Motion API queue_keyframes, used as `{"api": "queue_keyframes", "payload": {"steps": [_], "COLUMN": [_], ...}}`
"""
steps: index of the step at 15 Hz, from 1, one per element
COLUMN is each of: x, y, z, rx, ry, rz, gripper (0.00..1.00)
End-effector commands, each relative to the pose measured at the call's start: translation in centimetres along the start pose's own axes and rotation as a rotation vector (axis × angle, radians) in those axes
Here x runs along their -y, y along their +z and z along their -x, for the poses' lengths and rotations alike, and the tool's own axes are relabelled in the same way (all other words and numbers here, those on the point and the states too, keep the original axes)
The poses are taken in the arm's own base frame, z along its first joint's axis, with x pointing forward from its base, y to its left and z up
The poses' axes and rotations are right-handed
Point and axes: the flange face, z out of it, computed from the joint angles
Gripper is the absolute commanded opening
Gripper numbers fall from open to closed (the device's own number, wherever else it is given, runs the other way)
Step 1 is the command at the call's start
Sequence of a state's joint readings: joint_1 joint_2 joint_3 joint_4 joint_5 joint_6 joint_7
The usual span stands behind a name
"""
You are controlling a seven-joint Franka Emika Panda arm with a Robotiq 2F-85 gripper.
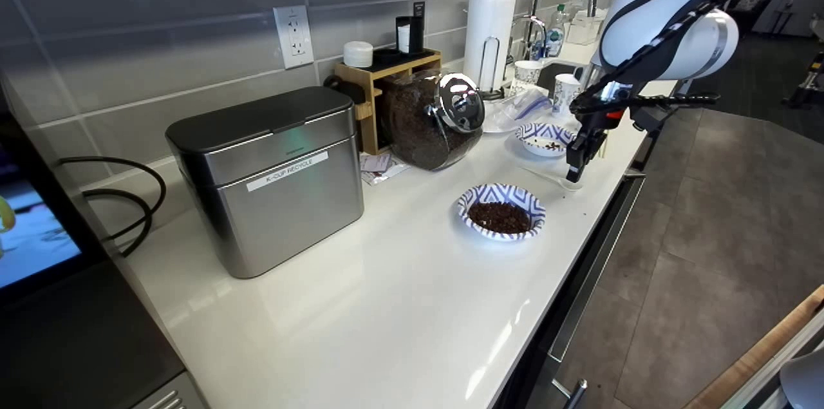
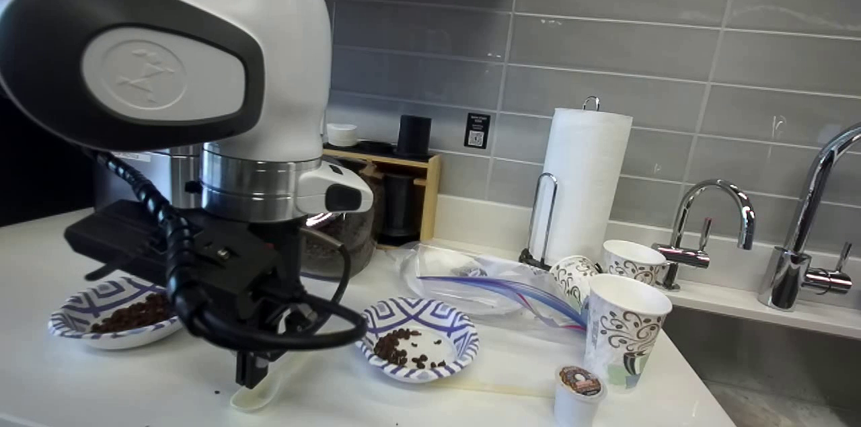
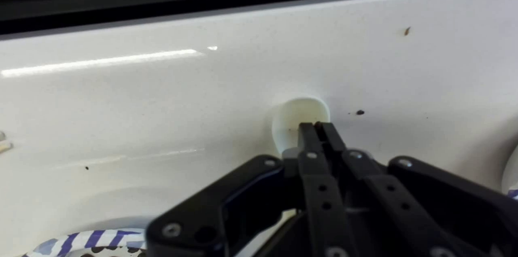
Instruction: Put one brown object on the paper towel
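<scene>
Because something dark shows between the tips of my black two-fingered gripper, I judge the picking half of the job done: the fingers are almost together, clamped, it seems, on one tiny dark brown lump. They point down over the rounded end of a pale plastic spoon, near the front edge of the glossy white counter; whether they touch it I cannot tell.

What remains is the release. A flat, faint sheet that I take for the white paper towel lies toward the counter's sink-side edge, between a blue-and-white patterned bowl and a tall white printed paper cup. Its borders are hard to make out, and I see no lump on it.

Only the wrist view shows me the gripped lump; in both exterior views the tips are too small and dark. A small white coffee pod with a printed brown lid appears in an exterior view, while the wrist view leaves it out.
</scene>
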State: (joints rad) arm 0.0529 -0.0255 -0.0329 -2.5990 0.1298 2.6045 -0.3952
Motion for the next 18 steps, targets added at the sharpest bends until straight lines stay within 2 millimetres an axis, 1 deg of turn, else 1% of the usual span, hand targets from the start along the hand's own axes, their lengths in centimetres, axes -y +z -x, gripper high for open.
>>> {"api": "queue_keyframes", "payload": {"steps": [1,14,15,16,18], "x": [-0.2,-0.08,-0.12,-0.14,-0.15], "y": [0.54,0.86,0.91,0.93,0.95], "z": [-0.58,-1.1,-1.14,-1.17,-1.25], "rx": [0.009,0.02,0.022,0.023,0.026], "ry": [-0.003,-0.022,-0.021,-0.021,-0.02], "rz": [0.019,0.037,0.04,0.042,0.046], "gripper": [0.02,0.02,0.04,0.26,0.39]}}
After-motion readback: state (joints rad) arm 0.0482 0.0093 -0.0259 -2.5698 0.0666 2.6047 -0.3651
